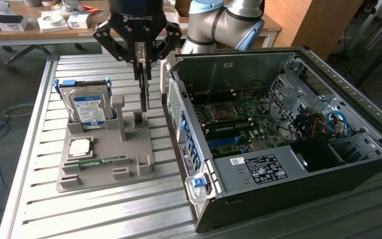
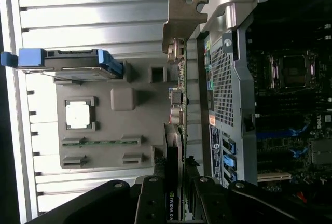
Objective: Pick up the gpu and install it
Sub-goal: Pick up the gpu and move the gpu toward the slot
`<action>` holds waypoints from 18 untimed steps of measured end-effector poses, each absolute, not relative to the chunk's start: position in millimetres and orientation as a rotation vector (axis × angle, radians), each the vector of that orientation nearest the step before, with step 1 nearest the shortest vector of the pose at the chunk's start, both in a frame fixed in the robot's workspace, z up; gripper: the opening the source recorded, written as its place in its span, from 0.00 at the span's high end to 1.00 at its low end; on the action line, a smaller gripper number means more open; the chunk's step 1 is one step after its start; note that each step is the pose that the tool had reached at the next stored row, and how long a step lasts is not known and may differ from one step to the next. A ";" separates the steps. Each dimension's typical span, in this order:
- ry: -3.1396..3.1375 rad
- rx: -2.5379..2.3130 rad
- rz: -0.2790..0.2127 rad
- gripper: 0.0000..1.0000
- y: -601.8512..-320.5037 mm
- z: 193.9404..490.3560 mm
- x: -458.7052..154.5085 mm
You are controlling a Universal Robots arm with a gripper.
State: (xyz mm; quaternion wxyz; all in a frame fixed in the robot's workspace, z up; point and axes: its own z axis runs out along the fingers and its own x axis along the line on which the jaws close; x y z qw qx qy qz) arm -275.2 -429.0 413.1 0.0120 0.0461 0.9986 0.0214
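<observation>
Pick-up step: my tool (image 1: 143, 69) is clamped on the top edge of the graphics card (image 1: 143, 97). The card is upright over the grey holder (image 1: 98, 177), just beside the computer case (image 1: 297, 194). Next, I reckon: clear the case wall, keep the card square to a slot.

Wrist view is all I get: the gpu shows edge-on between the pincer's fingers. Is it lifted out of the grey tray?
Observer: The gpu hangs upright, clamped in the pincer. Its lower end is well above the tray's slot posts, so it's free.
Operator: Any loose wiring I can't see?
Observer: Yes, blue cables curl inside the open case, on the exterior view's right of the motherboard.
</observation>
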 end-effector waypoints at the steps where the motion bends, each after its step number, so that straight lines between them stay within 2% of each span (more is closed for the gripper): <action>1: 3.114 0.144 0.067 0.74 -429.0 413.2 -272.3; 18: 3.114 0.144 0.080 0.74 -429.0 413.1 -225.7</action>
